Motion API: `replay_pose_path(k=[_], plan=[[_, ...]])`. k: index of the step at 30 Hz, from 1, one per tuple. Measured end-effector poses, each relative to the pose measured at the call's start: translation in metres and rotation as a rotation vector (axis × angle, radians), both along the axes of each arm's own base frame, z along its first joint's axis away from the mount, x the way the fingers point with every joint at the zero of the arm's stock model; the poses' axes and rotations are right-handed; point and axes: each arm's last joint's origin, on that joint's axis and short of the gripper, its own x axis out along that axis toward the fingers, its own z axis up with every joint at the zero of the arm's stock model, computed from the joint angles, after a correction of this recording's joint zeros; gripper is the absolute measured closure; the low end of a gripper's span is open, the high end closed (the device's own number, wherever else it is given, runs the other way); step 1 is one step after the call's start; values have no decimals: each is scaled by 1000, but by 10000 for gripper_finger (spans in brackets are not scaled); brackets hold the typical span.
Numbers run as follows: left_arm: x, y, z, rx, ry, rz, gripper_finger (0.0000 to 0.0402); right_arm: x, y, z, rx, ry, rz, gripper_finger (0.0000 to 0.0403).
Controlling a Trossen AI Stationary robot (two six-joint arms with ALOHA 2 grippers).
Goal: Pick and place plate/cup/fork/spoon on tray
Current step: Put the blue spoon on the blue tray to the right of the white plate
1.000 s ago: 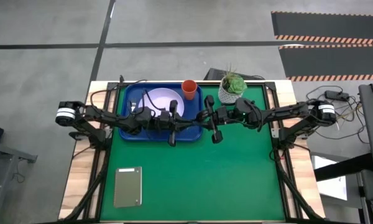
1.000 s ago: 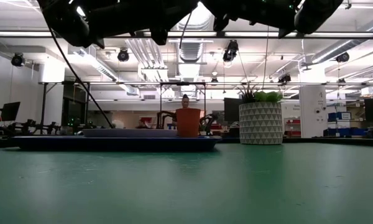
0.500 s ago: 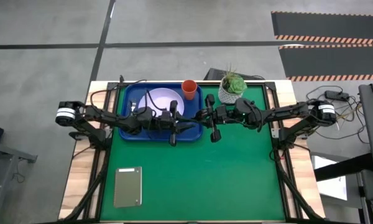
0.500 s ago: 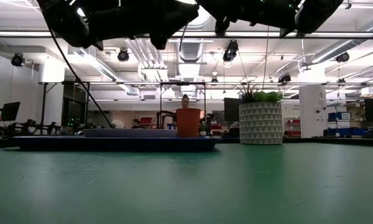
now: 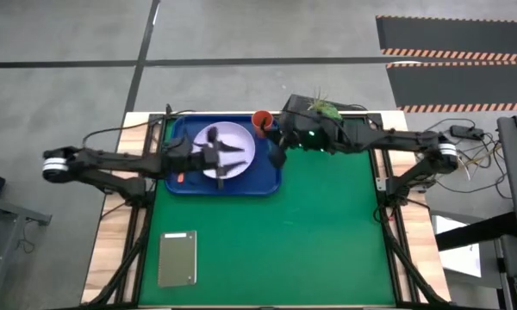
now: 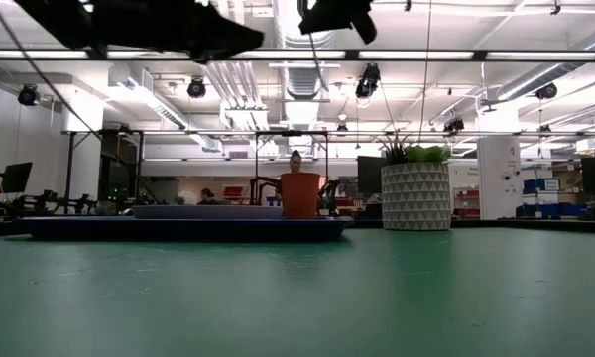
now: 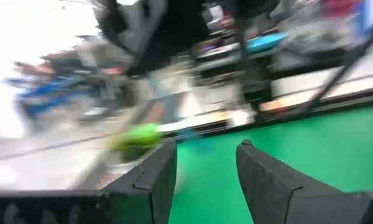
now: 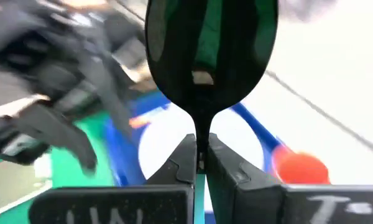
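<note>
The dark blue tray (image 5: pixel 183 138) lies at the table's far left. The lavender plate (image 5: pixel 239 136) lies in it, and the orange-red cup (image 5: pixel 261 120) stands at its far right corner. An orange-red handle, probably the fork's (image 5: pixel 179 178), lies in the tray's near left part. My left gripper (image 5: pixel 228 157) hovers open and empty over the plate. My right gripper (image 5: pixel 280 145) is by the tray's right rim, shut on the spoon (image 8: pixel 211 50). The spoon's dark bowl sticks out past the fingertips. My right gripper pinches the spoon's thin neck (image 8: pixel 201 144), just behind the dark bowl, between its two fingers. The spoon lies along the fingers, with its bowl beyond their tips. A strip of the light blue handle (image 8: pixel 201 190) shows between them. The spoon is lifted clear of table and tray.
A white pot with a green plant (image 6: pixel 416 196) stands at the far edge, right of the cup and partly under my right arm (image 5: pixel 362 138). A grey-green slab (image 5: pixel 177 258) lies near the front left. The green mat (image 5: pixel 327 241) lies bare to the right and in front.
My right arm has swung quickly toward the far edge. My left gripper has gone from the tray's near rim to over the plate, its arm drawing back toward the left. My right gripper has carried the spoon toward the far left, up beside the cup and tray.
</note>
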Motion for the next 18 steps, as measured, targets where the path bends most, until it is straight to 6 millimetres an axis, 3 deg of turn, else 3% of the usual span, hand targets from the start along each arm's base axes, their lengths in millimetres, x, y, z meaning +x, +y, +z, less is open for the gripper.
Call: replay_pose_path(k=[3, 7, 11, 18], plan=[[-20, 2, 8, 118, -15, 180, 255, 12, -6, 13, 143, 102, -136, 393], [-40, 3, 19, 170, -65, 329, 255, 36, -15, 14, 361, 209, -273, 392], [-56, 1, 20, 170, -102, 344, 255, 58, -28, 1, 566, 335, -384, 392], [-84, -3, 33, 216, -204, 362, 255, 73, -49, -32, 822, 533, -618, 391]])
